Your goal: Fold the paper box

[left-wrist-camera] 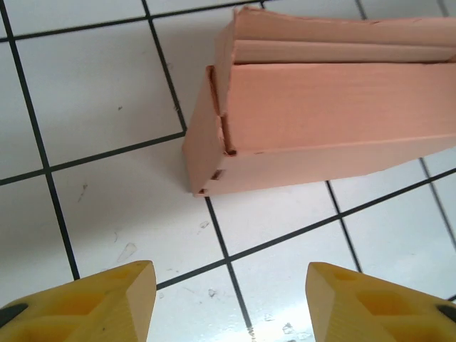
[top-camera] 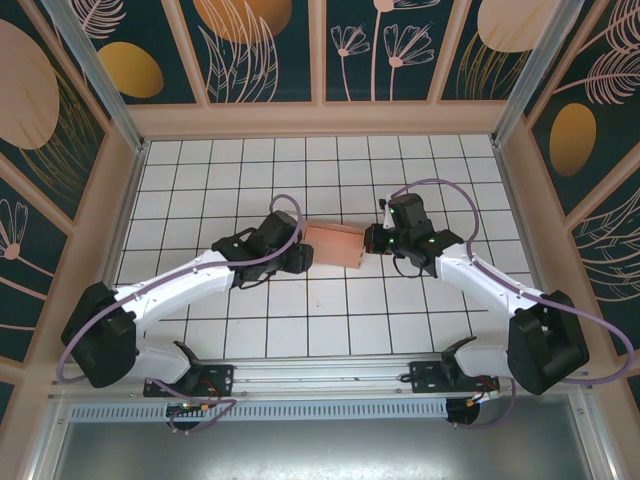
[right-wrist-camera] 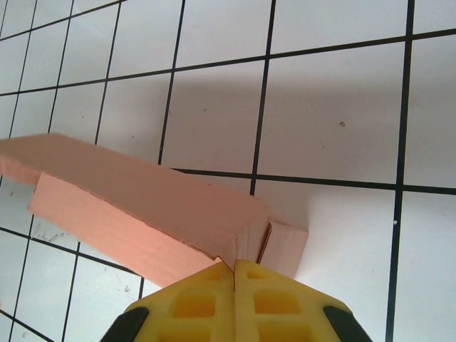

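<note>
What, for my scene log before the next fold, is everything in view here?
paper box: one, salmon-pink, held up above the table near its middle, between the two grippers
table: one, white tiles with dark grid lines
walls: dark teal panels with leaf and flower prints, pale frames, around the table
rail: one, silver, along the near edge, carrying both arm bases
cables: two, purple, one looping along each arm
arms: two, white with black joints
left gripper: one, yellow fingertips, open, just short of the box's end
right gripper: one, yellow fingertips, shut, tips at the box's other end
</note>
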`<state>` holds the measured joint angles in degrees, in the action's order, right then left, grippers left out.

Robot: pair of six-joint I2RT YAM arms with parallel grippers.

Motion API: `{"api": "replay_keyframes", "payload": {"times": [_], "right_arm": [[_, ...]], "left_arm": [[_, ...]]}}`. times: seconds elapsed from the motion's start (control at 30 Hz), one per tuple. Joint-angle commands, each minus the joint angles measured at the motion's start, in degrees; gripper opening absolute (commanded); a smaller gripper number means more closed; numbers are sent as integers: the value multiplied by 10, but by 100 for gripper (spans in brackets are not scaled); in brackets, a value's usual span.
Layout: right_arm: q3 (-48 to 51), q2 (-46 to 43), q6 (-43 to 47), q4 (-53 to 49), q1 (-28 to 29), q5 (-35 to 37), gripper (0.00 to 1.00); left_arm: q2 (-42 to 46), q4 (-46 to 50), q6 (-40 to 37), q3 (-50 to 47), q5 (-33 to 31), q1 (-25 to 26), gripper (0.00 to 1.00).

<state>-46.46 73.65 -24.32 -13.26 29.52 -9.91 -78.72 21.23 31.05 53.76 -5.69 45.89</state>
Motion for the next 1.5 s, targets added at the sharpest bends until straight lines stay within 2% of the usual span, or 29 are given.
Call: {"api": "replay_keyframes", "payload": {"times": [0.0,0.3,0.43,0.7,0.77,0.8,0.83,1.03,1.3,1.47], "right_arm": [[-9,7,0,-26,3,11,0],[-14,8,4,-29,3,7,0],[-20,10,7,-33,2,5,0],[-25,17,12,-32,2,-2,0],[-23,17,15,-29,3,-4,0],[-22,17,16,-27,3,-4,0],[-19,16,19,-23,4,-4,0],[23,-11,29,41,11,3,0],[30,-10,49,44,15,30,0],[30,-9,51,45,25,30,0]], "left_arm": [[27,-2,-11,-7,7,3,56],[45,12,-32,-6,-71,-13,52],[50,12,-31,2,-62,-37,45],[17,16,-24,49,-26,-58,44],[3,8,0,61,-33,-62,47],[-5,6,13,68,-37,-64,57],[-13,2,25,77,-41,-66,60],[-71,-6,53,123,-29,-67,62],[-112,1,67,140,-25,-67,49],[-115,2,74,119,-27,-66,40]]}}
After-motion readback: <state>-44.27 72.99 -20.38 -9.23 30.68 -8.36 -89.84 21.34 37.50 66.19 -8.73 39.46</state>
